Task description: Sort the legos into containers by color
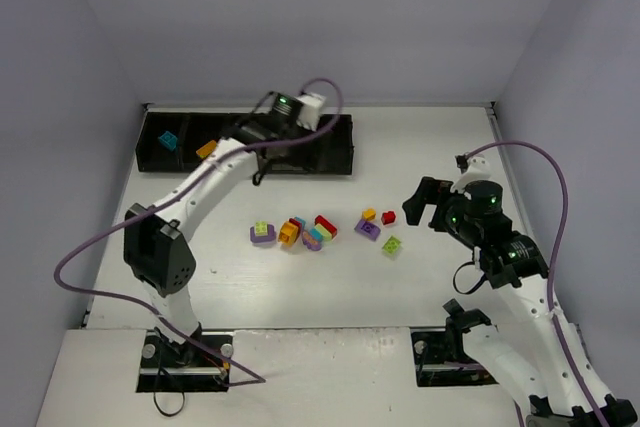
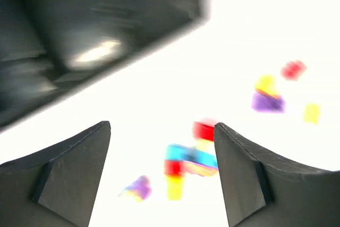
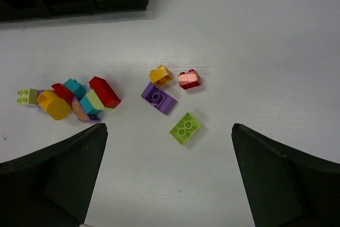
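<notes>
**Operator:** What is the condition of the left pincer?

**Technician:** The left pincer [image 2: 162, 128] has its two dark fingers spread apart with nothing between them. It hangs over the row of joined black plastic open-top bins [image 1: 330, 162] at the far side of the white counter [image 1: 330, 292]. Its wrist view is blurred.

**Operator:** What do the bins contain?

**Technician:** A small teal plastic brick [image 1: 168, 141] lies in the leftmost bin. A small orange plastic brick [image 1: 207, 149] lies in the bin beside it. The arm hides part of the row.

**Operator:** And the right pincer?

**Technician:** The right pincer [image 3: 169, 131] is spread wide and holds nothing. It hovers over the right side of the counter. Nearest to it lies a lime green two-stud brick [image 3: 186, 128]. Beyond that lies a flat purple brick [image 3: 159, 98], with a second orange brick [image 3: 160, 74] touching its far edge. A red brick [image 3: 188, 78] sits just beside the second orange brick. Further left is a touching cluster of mixed bricks [image 3: 79, 99] in red, teal, lime, orange and purple. All of these lie well apart from the bins.
</notes>
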{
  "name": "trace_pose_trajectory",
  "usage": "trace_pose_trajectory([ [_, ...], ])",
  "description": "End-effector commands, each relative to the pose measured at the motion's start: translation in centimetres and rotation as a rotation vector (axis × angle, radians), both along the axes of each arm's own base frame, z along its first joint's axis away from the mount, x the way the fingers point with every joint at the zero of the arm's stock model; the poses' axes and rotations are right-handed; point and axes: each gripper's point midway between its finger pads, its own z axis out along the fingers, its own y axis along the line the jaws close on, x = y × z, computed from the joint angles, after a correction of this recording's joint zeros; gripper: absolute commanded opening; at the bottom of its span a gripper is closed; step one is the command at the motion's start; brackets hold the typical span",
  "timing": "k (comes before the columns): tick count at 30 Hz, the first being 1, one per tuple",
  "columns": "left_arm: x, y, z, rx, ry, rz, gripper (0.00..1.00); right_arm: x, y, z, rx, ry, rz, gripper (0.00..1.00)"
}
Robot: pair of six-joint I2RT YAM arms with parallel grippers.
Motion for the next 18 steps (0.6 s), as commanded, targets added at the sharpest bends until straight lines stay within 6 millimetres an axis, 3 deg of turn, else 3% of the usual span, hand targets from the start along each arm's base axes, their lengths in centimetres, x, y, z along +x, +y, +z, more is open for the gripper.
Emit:
trace_pose_trajectory([
  [1,-4.5,-5.1,-1.0,0.008,0.013,-0.200,0.72,0.9,0.2,3.7,0.051,-0.119,-0.023,1.00],
  [2,-6.5,-7.7,-1.9,0.024,0.021,-0.283,0.72,0.8,0.2,3.8,0.058,-0.120,-0.025,1.00],
  [5,-9.6,-11.6,-4.4,0.075,0.045,-0.445,0.72,0.3,0.4,3.8,0.080,-0.125,-0.017,1.00],
  [7,-10.3,-13.1,-5.2,0.086,0.049,-0.505,0.72,0.0,0.6,3.9,0.099,-0.127,-0.009,1.00],
  [8,-11.0,-14.2,-6.6,0.092,0.076,-0.539,0.72,-0.2,0.7,4.0,0.105,-0.129,-0.008,1.00],
  [18,-11.0,-17.9,-12.8,0.157,0.146,-0.660,0.72,-1.9,0.9,5.4,0.169,-0.173,0.004,1.00],
])
